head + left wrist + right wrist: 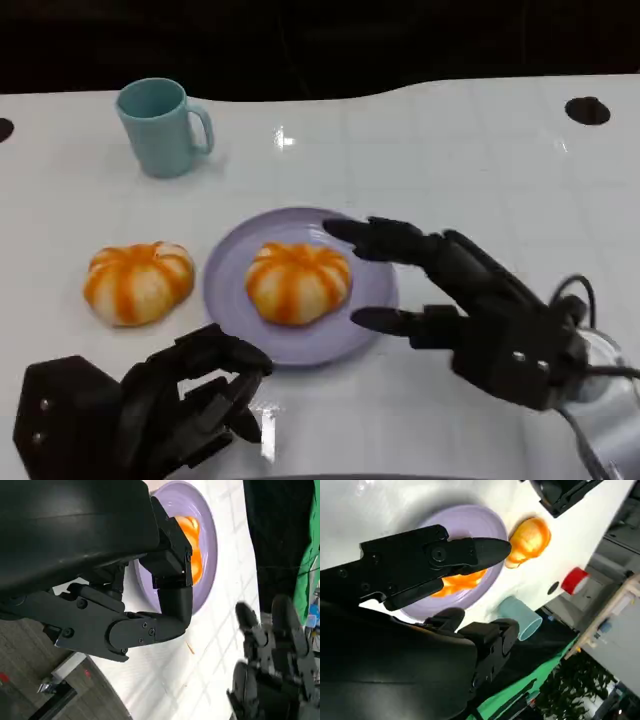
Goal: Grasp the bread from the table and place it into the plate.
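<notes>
An orange-and-white striped bread [298, 281] lies in the middle of the lilac plate [228, 285]. The bread [192, 545] and plate [210, 540] also show past my left hand's fingers, and in the right wrist view the bread [461, 581] lies on the plate [470, 522]. A second, similar bread [138, 281] [530, 541] rests on the table left of the plate. My right hand [470, 310] hovers at the plate's right rim, fingers spread, holding nothing. My left hand [150, 405] sits near the front edge, fingers curled in on nothing.
A teal mug [160, 127] [520, 617] stands at the back left of the white table [450, 160]. Black round holes [587, 110] mark the table's far right and far left. The dark far edge runs along the top.
</notes>
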